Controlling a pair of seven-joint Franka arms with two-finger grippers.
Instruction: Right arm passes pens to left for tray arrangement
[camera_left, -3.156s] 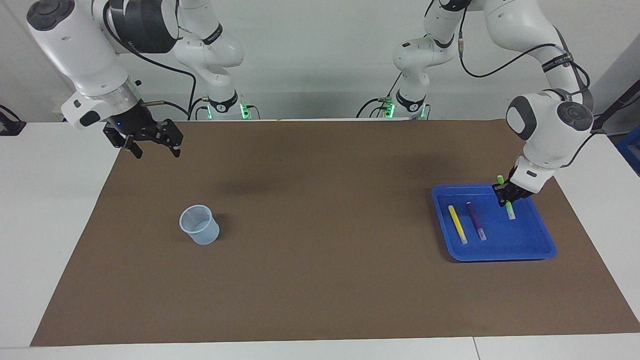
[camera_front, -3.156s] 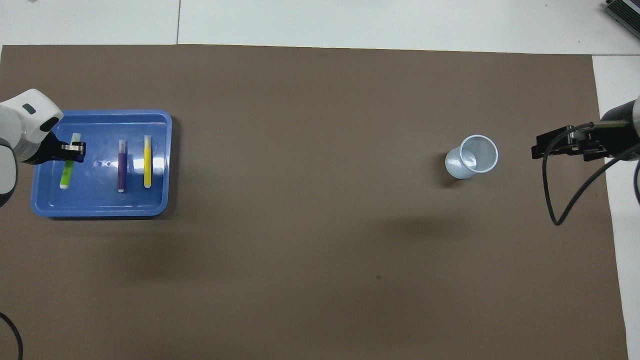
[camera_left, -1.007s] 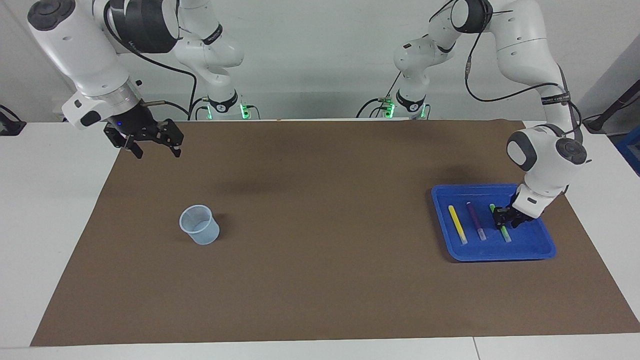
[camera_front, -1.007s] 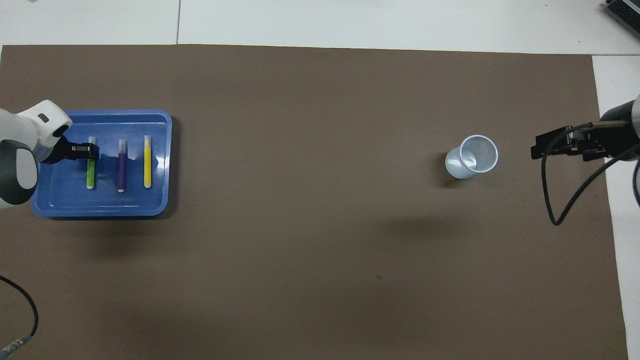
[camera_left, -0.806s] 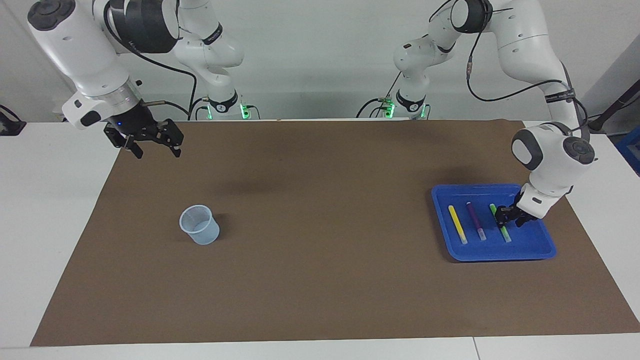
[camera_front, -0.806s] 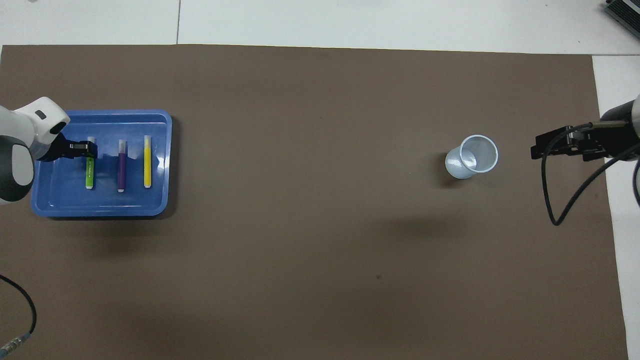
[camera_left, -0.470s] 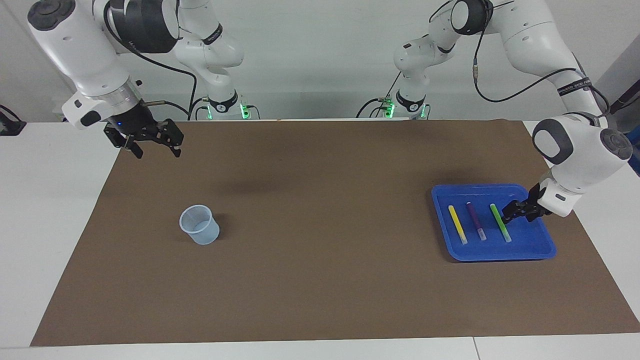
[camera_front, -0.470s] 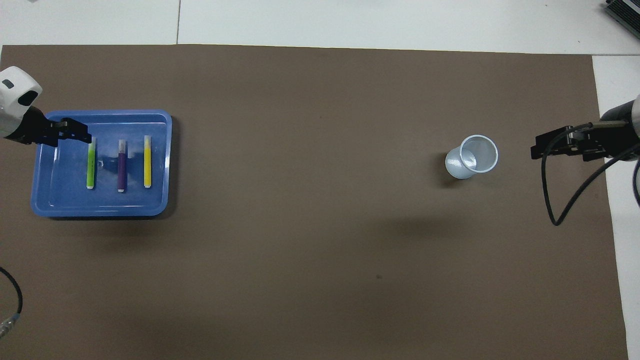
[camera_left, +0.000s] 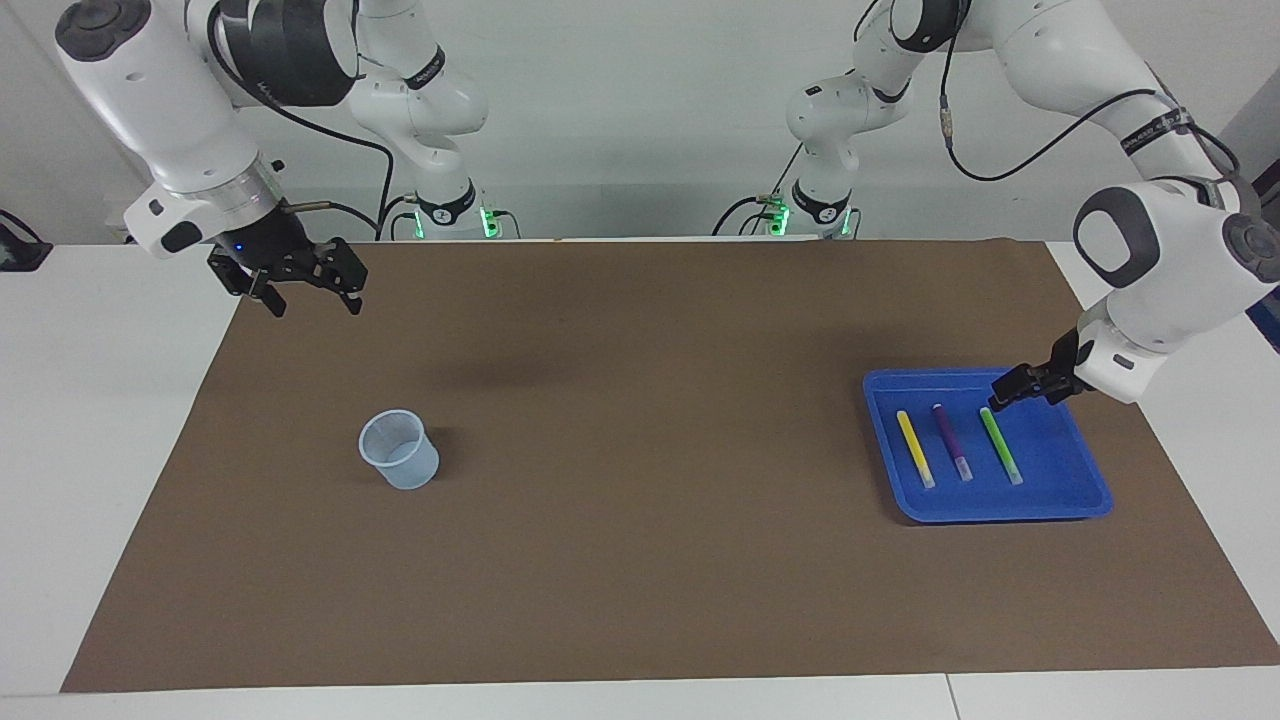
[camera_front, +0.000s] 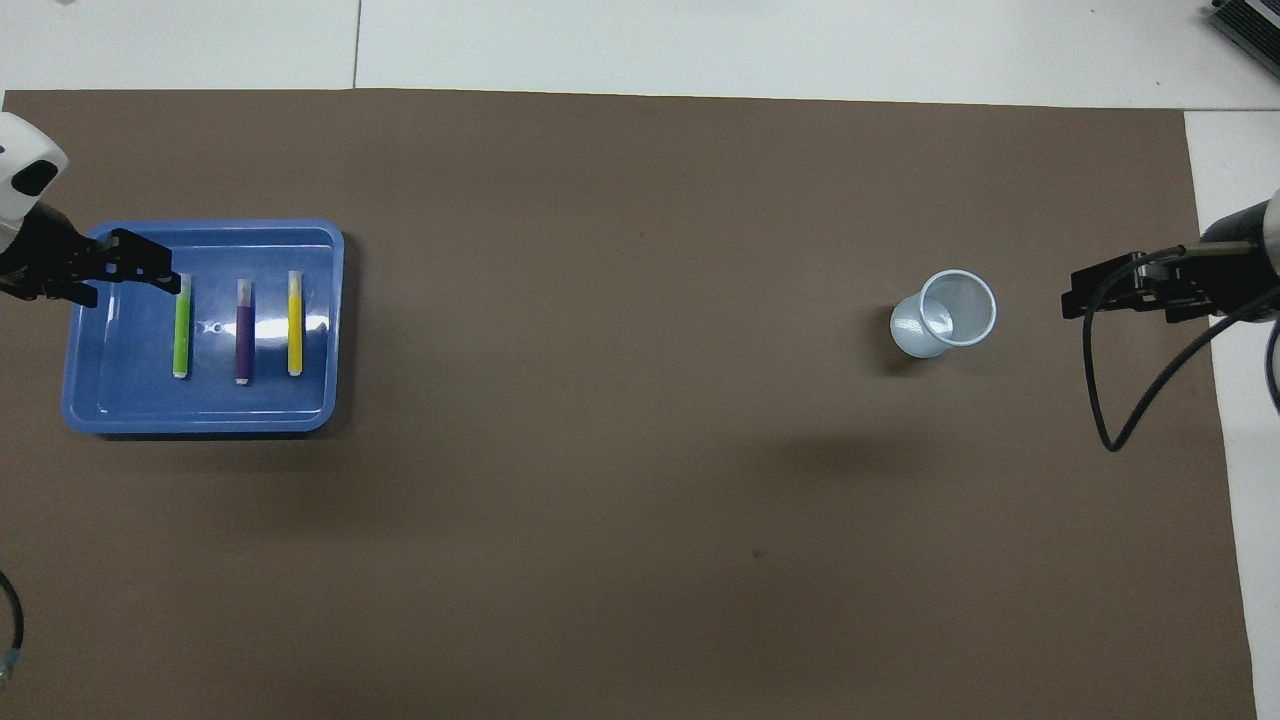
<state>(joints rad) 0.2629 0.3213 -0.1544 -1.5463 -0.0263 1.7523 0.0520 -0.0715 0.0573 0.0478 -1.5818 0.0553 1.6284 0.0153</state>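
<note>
Left gripper (camera_left: 1010, 388), black fingers spread and empty, hovers over the glossy blue plastic tray (camera_left: 1080, 490) at the left arm's end. Three slim pens lie parallel inside: green (camera_left: 1000, 445), purple (camera_left: 951, 441), yellow (camera_left: 914, 447). Right gripper (camera_left: 310, 290) waits, open and empty, above the matte brown mat (camera_left: 640, 560) near a translucent cup (camera_left: 400, 450).

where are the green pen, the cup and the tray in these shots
green pen (camera_left: 1000, 445), facing view, middle of its green barrel
cup (camera_left: 400, 451), facing view, its translucent side wall
tray (camera_front: 320, 330), overhead view, bare floor beside the yellow pen
</note>
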